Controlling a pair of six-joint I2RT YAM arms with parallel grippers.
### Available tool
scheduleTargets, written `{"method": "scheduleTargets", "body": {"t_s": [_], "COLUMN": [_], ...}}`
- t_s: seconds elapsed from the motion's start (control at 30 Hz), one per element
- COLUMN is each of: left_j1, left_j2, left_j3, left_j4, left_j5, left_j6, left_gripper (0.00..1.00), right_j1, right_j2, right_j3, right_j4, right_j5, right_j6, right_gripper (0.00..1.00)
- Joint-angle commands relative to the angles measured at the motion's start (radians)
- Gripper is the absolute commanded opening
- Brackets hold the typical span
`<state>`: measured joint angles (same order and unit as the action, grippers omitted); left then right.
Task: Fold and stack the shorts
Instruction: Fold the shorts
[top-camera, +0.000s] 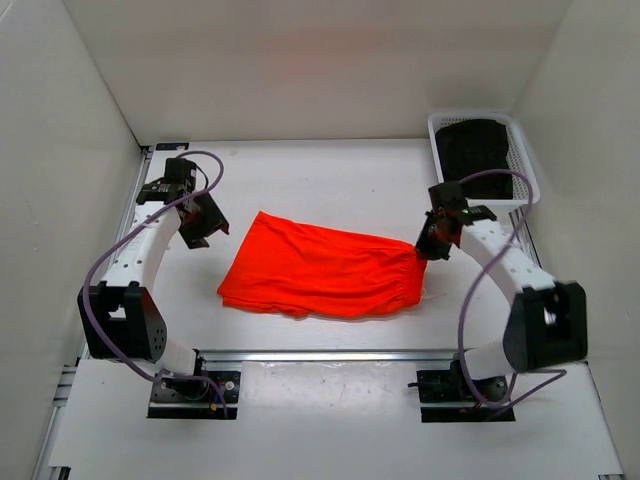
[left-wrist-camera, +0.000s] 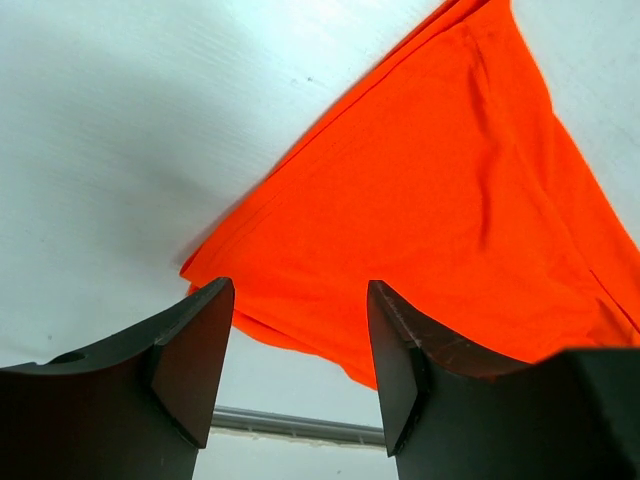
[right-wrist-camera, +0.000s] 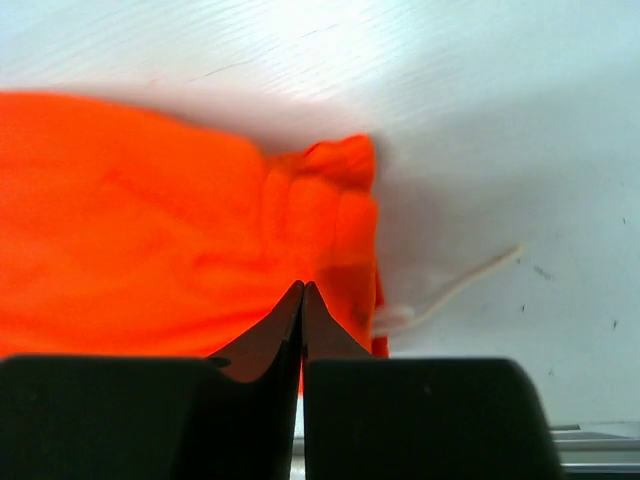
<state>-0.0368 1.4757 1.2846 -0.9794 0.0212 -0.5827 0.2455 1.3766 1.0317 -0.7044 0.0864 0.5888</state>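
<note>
Bright orange-red soft fabric shorts lie folded flat at the centre of the white table, gathered elastic waistband toward 3 o'clock, hem edges toward 9 o'clock. The white drawstring trails onto the table just beyond the waistband. The left gripper stands at 10 o'clock of the shorts, jaws apart, nothing between them, above the hem corner. The right gripper sits at the 3 o'clock end, jaws pressed together, tips over the gathered waistband; whether fabric is pinched cannot be told. A white perforated plastic basket at the table's 1 o'clock corner contains dark cloth.
</note>
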Motion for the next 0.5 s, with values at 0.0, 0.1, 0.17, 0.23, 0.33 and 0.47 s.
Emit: {"method": "scheduleTargets", "body": {"t_s": [0.0,0.1,0.17,0.23,0.33,0.47], "left_j1": [-0.014,-0.023,-0.023,-0.023,-0.032,-0.032], "left_j2": [-0.012,-0.003,0.008,0.008,0.017,0.017], "left_j3": [0.021,0.021,0.012,-0.001,-0.010,-0.019], "left_j4": [-0.024,-0.024,-0.024,-0.024,-0.024,-0.024], "left_j5": [-0.014,-0.014,-0.014,-0.023,-0.023,-0.010], "left_j6": [0.015,0.026,0.055,0.064,0.073,0.083], "left_gripper": [0.67,0.66,0.66,0.66,0.66,0.66], "right_j1": [0.005,0.005,0.014,0.023,0.034,0.034], "right_j2": [0.146,0.281,0.349,0.363,0.354,0.215], "right_j3": [0.047,0.077,0.087,0.096,0.096,0.129], "right_j4": [0.104,0.174,0.174,0.174,0.163,0.091], "right_j5": [0.056,0.065,0.078,0.091,0.101,0.101], "right_j6": [-0.024,-0.011,-0.001,-0.001,-0.001,-0.001], "right_gripper": [0.00,0.00,0.00,0.00,0.00,0.18]}}
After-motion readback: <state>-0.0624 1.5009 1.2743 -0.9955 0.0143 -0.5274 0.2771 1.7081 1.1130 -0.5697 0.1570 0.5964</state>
